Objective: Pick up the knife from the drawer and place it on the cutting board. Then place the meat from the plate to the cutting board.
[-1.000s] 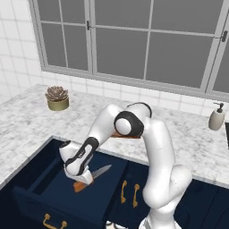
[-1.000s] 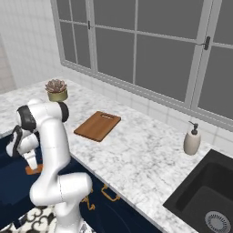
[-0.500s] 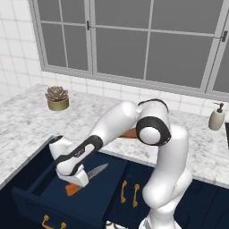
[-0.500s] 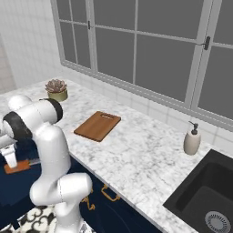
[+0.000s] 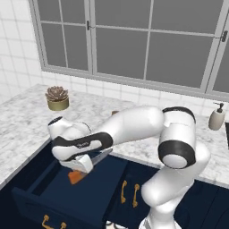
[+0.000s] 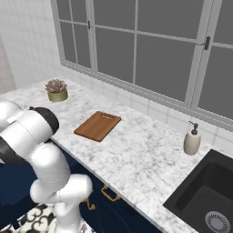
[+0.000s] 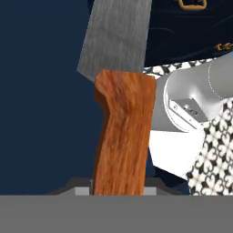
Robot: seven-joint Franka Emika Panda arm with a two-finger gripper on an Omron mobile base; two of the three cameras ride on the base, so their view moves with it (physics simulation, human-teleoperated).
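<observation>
The robot is working on the first step of the task: the gripper [image 5: 79,164] is reaching over the open drawer [image 5: 67,192] and has closed its fingers on the wooden handle of the knife [image 5: 87,166] and is lifting it. In the hand view the knife [image 7: 119,113] is standing between the two finger tips, handle near the camera and grey blade pointing away, so I judge that the grip is holding. In the left base view the orange handle end is showing just under the hand and the blade is sticking out toward the counter [image 5: 27,120]; the knife seems to be at the level of the drawer's rim, but I cannot tell if it is fully clear. The next move is calling for the rest of the lift straight out of the drawer and then a wide swing to the cutting board [image 6: 98,126], which is lying flat and bare on the counter [image 6: 150,159], well apart from the drawer. The meat and plate step is not yet begun. The counter is white-grey marble; a small potted plant [image 6: 56,90] is standing near the tiled wall, a soap bottle [image 6: 192,139] is standing beside the dark sink [image 6: 205,200], and large grey windows [image 6: 150,50] are running behind.
</observation>
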